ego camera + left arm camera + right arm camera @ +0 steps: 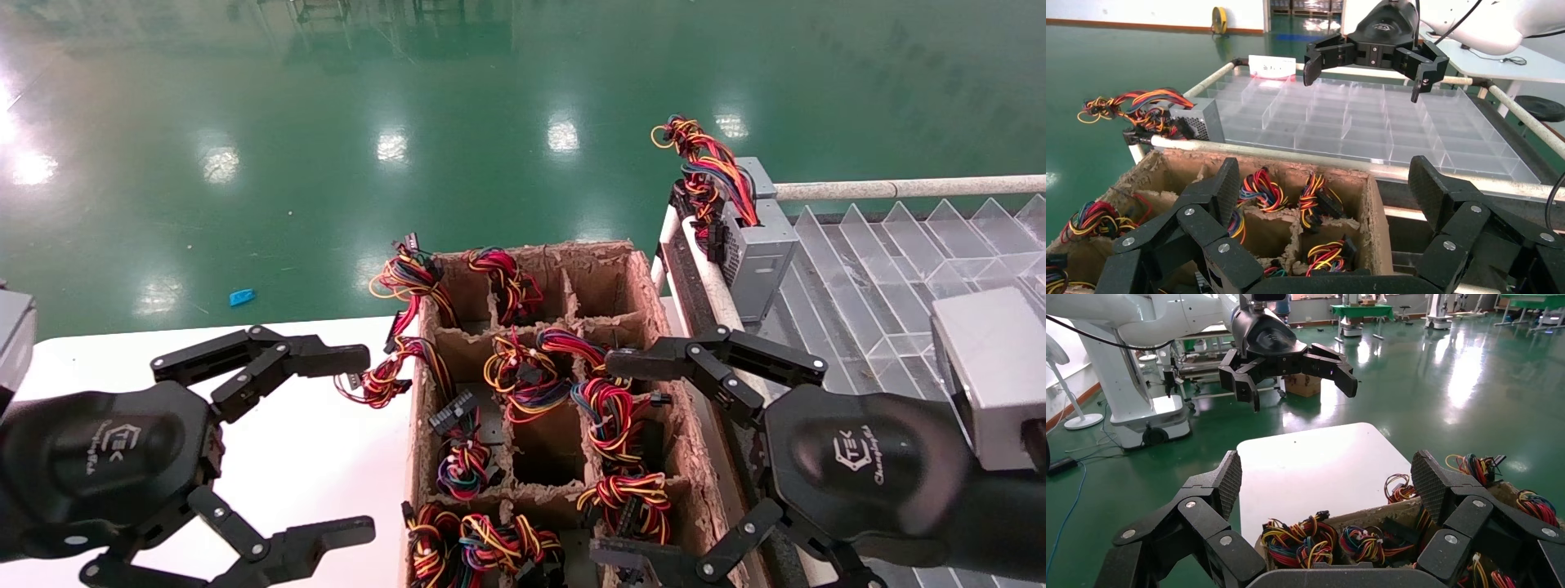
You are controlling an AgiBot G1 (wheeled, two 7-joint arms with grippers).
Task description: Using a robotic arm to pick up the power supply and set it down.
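Grey metal box: the power supply (756, 253) stands at the near-left corner of the clear tray, beside the white rail (709, 273); I read its perforated side in the left wrist view (1196, 122).
Wire bundle: red, orange, yellow and black leads (704, 163) rise from the supply's top and spill past the tray's corner.
Right gripper (617, 457): I see it low over the right edge of the cardboard crate, fingers spread wide, holding nothing; it is apart from the supply.
Left gripper (359, 441): I see it over the white table (327, 457), left of the crate, fingers likewise spread and empty.
Cardboard crate (637, 282): a worn, partitioned box between the two grippers; its cells hold more coloured wire bundles, some with blue or purple strands.
Clear tray (882, 269): a transparent divided tray to the right of the crate, framed by white rails.
Floor: glossy green (327, 122), beyond table and crate.
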